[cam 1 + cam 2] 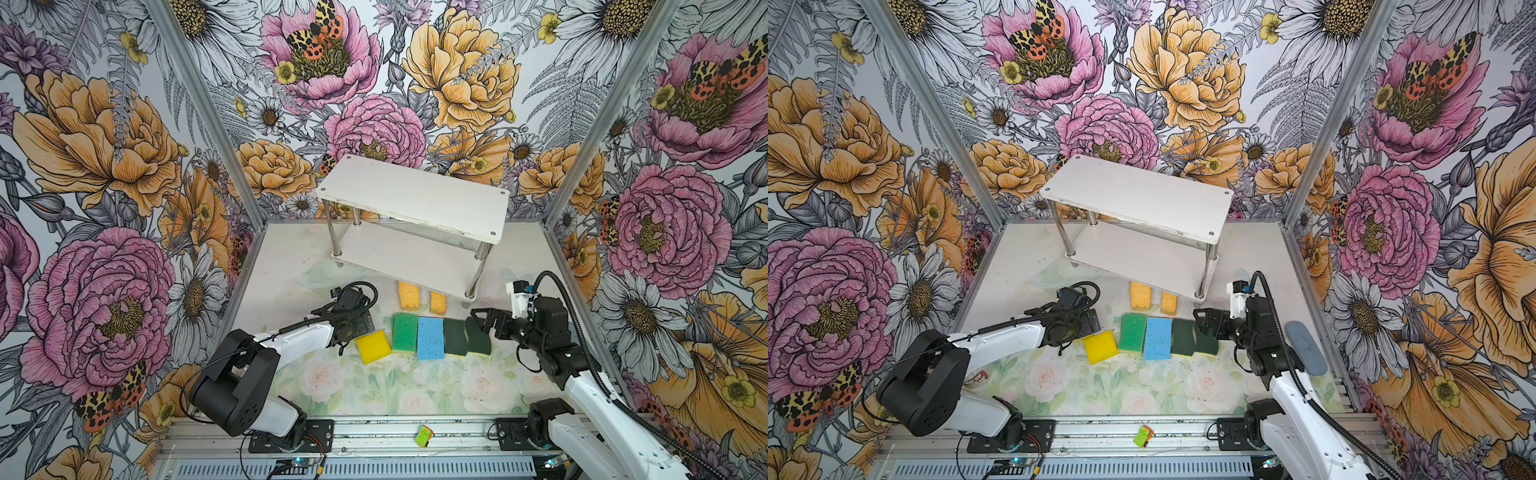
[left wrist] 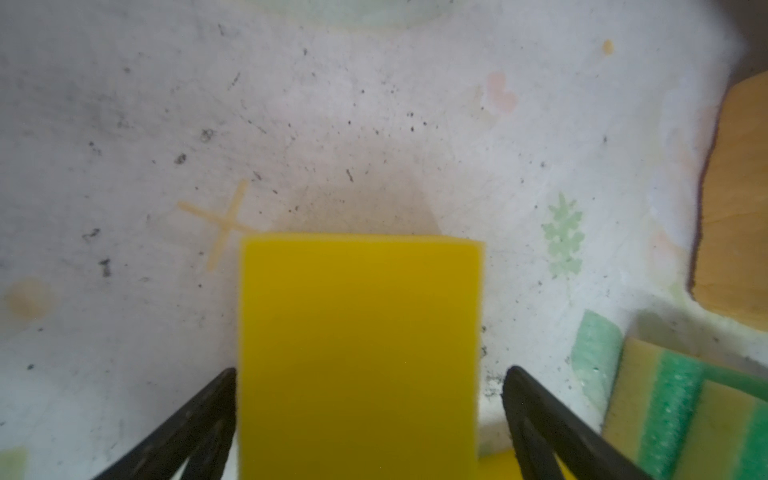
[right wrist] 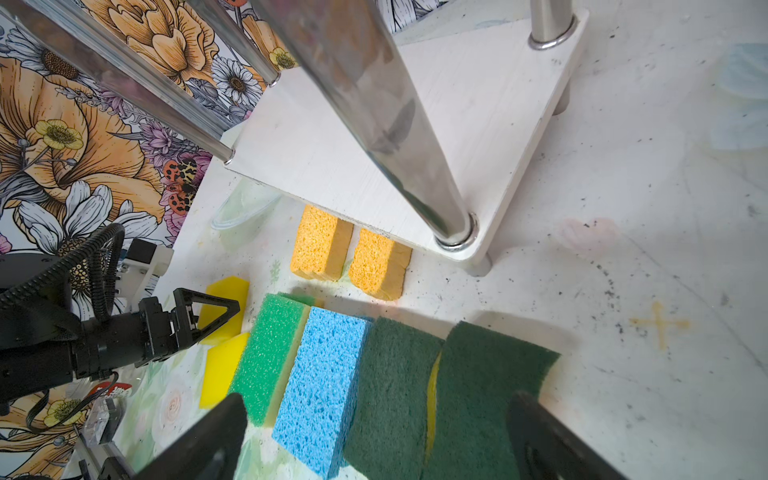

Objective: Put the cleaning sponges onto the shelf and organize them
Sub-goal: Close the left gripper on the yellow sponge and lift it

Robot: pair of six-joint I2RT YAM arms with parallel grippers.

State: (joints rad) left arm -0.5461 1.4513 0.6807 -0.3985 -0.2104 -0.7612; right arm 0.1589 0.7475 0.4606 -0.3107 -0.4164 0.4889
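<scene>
Our left tool (image 2: 370, 369) gapes astride a yellow sponge (image 1: 373, 346) (unsqueezed); our right tool (image 3: 376, 399) gapes over dark-green sponges (image 3: 490, 374) near the shelf (image 1: 415, 203).

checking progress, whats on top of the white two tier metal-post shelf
Nothing: the white two-tier shelf is bare on top. Its lower board looks bare, though the top covers its back strip. Two orange porous sponges lie beside its front edge.

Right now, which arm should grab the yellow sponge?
Left. The left gripper, open, straddles the yellow sponge. The right gripper, also open, is over the dark green sponges at the row's other end.
</scene>
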